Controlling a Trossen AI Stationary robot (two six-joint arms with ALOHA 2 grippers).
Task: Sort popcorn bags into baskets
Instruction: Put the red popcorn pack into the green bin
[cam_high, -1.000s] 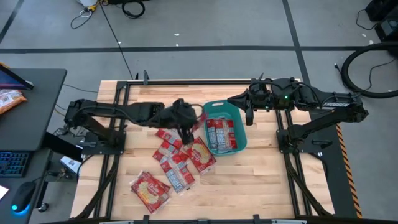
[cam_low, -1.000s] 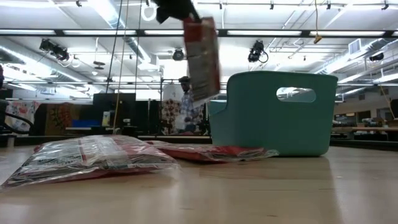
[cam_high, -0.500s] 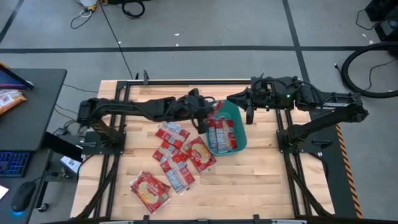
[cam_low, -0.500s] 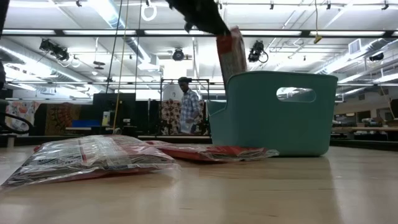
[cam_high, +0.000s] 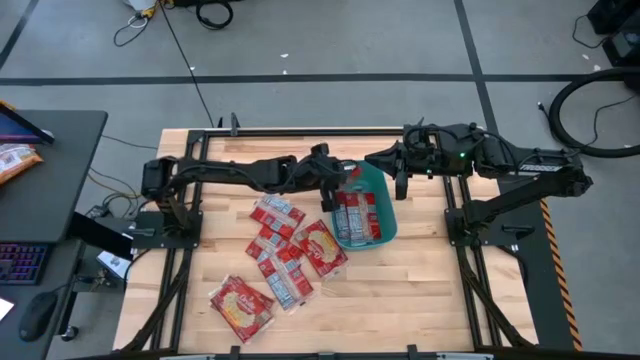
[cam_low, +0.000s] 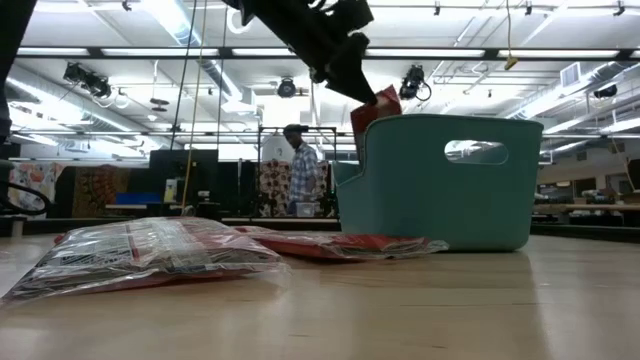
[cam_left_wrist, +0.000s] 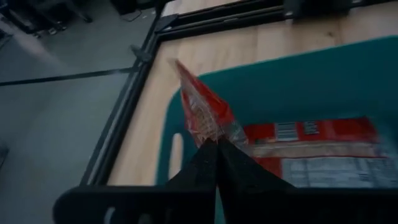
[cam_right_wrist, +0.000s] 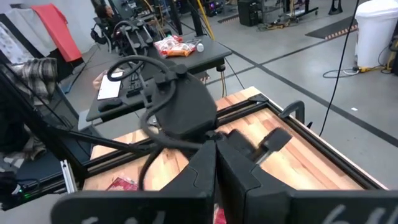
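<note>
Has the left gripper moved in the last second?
Yes. The left gripper, shut on a popcorn bag, travelled from over the loose bags to the teal basket.

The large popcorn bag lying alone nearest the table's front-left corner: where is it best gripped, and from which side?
Probably at one short end of the large popcorn bag, coming straight down from above. It lies flat on the table at a slant, with bare wood around most of its edges, though smaller popcorn bags sit close on one side.

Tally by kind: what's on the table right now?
Teal basket: 1
Popcorn bag pinched by left gripper: 1
Popcorn bags in basket: about 3 showing
Popcorn bags loose on table: about 6, overlapping
Total: about 11
</note>
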